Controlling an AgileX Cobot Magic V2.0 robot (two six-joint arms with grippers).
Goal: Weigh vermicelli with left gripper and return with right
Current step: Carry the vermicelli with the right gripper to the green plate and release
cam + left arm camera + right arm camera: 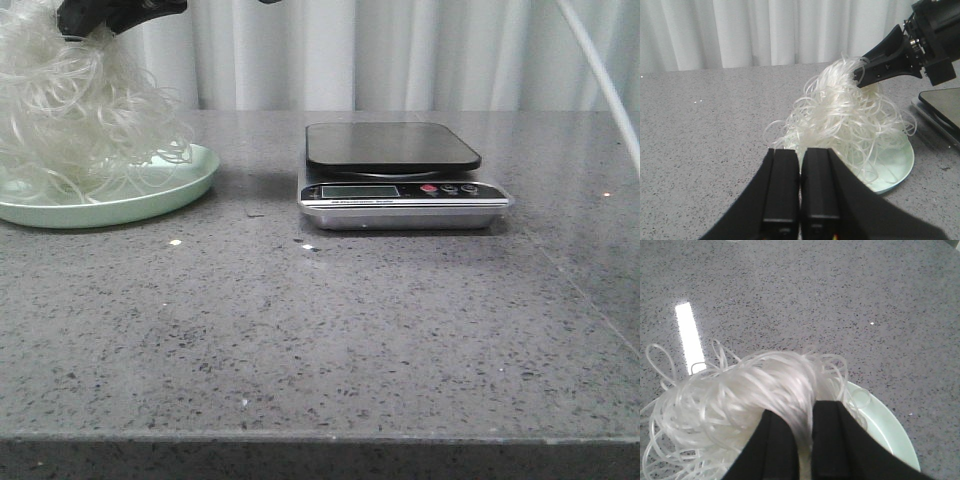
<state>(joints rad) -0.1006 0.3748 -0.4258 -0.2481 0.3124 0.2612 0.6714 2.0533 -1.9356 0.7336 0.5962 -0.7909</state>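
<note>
Right gripper [862,75] pinching top of vermicelli [845,120], nest hanging below onto mint plate [897,170]. Left gripper [800,160] closed, empty, just beside plate. Risk: springy strands cling to fingers, tumbling off plate on release.

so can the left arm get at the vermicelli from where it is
Probably yes: nothing lies between the left gripper and the vermicelli on the plate. But its jaws are shut, and the right gripper grips the top.
</note>
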